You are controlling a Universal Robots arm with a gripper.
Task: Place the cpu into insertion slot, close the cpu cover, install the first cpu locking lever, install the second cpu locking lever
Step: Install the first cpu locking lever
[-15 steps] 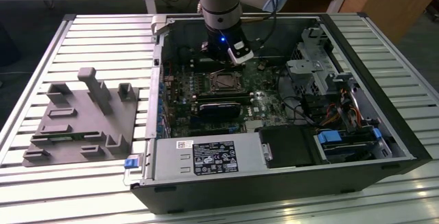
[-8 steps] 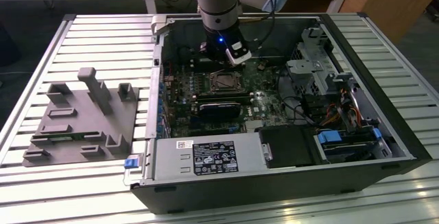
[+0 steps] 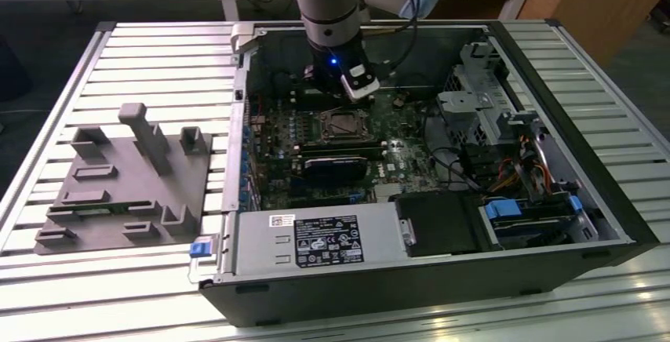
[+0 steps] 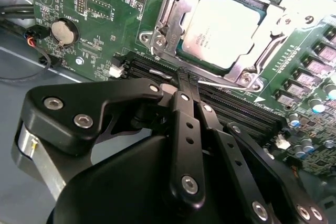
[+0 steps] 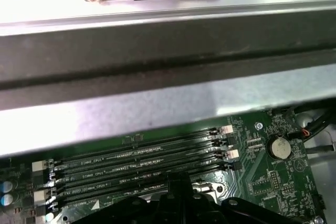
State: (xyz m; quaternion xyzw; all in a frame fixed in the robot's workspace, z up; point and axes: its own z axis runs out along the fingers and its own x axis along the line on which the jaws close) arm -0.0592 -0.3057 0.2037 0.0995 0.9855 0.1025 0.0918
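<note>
The gripper (image 4: 185, 80) has its black fingers (image 4: 181, 129) pressed together with no gap between them. The tips sit at a thin silvery lever (image 4: 223, 85) that runs along the edge of the insertion slot (image 3: 343, 125); whether they pinch this lever I cannot tell. The cpu (image 4: 223, 30) lies flat inside the slot, and the cpu cover (image 4: 169, 11) is folded down around it. Black memory slots (image 5: 142, 156) lie just beside the fingertips on the green motherboard (image 4: 105, 3).
</note>
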